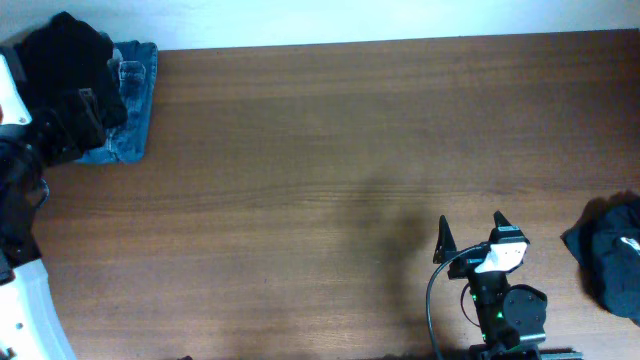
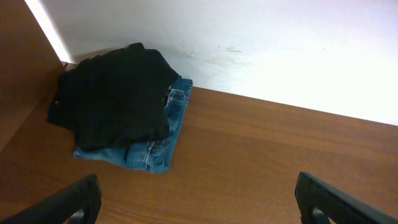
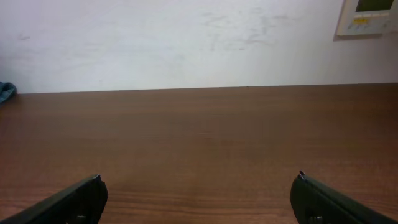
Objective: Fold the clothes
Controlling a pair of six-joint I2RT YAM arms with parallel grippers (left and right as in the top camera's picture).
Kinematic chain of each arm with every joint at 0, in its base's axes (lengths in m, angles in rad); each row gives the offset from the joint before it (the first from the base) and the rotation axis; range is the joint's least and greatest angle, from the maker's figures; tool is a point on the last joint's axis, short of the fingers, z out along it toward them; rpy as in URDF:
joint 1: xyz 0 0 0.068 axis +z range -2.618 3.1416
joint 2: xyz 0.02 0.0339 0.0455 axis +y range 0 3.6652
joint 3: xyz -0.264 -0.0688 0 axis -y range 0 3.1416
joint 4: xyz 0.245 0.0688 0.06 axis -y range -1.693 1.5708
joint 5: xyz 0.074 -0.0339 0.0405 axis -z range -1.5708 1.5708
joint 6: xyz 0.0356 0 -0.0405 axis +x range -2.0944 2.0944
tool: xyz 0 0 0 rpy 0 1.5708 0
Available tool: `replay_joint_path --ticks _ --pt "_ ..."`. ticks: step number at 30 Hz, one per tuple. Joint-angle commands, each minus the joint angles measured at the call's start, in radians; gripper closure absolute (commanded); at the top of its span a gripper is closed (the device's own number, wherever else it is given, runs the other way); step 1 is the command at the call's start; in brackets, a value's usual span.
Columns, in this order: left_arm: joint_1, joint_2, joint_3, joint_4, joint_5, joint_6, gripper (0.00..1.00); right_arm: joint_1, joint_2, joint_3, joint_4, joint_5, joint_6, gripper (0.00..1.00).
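Your right gripper (image 1: 471,230) and left gripper (image 2: 198,186) both gape wide, holding and touching nothing. Near the right one, at 3 o'clock, a crumpled dark garment (image 1: 608,252) likely awaits folding. Far off at 10 o'clock, a black top (image 2: 115,96) lies on folded jeans (image 2: 155,152), seemingly the finished pile.

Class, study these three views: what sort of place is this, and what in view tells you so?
Probably an indoor robot test bench, not a home: a wooden table set against a plain white wall, the open right gripper over it, and a wall-mounted control panel.
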Motion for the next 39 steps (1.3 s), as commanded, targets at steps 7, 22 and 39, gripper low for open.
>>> replay_joint_path --ticks 7,22,39 --pt "-0.001 0.002 -0.002 -0.002 0.011 0.008 0.01 -0.008 -0.01 -0.005 -0.007 0.024 -0.011 0.01" --pt "-0.001 0.002 -0.002 -0.002 0.011 0.008 0.01 -0.008 -0.01 -0.005 -0.007 0.024 -0.012 0.01" --pt "-0.016 -0.064 -0.011 -0.109 0.008 0.009 0.01 -0.008 -0.01 -0.005 -0.007 0.024 -0.012 0.01"
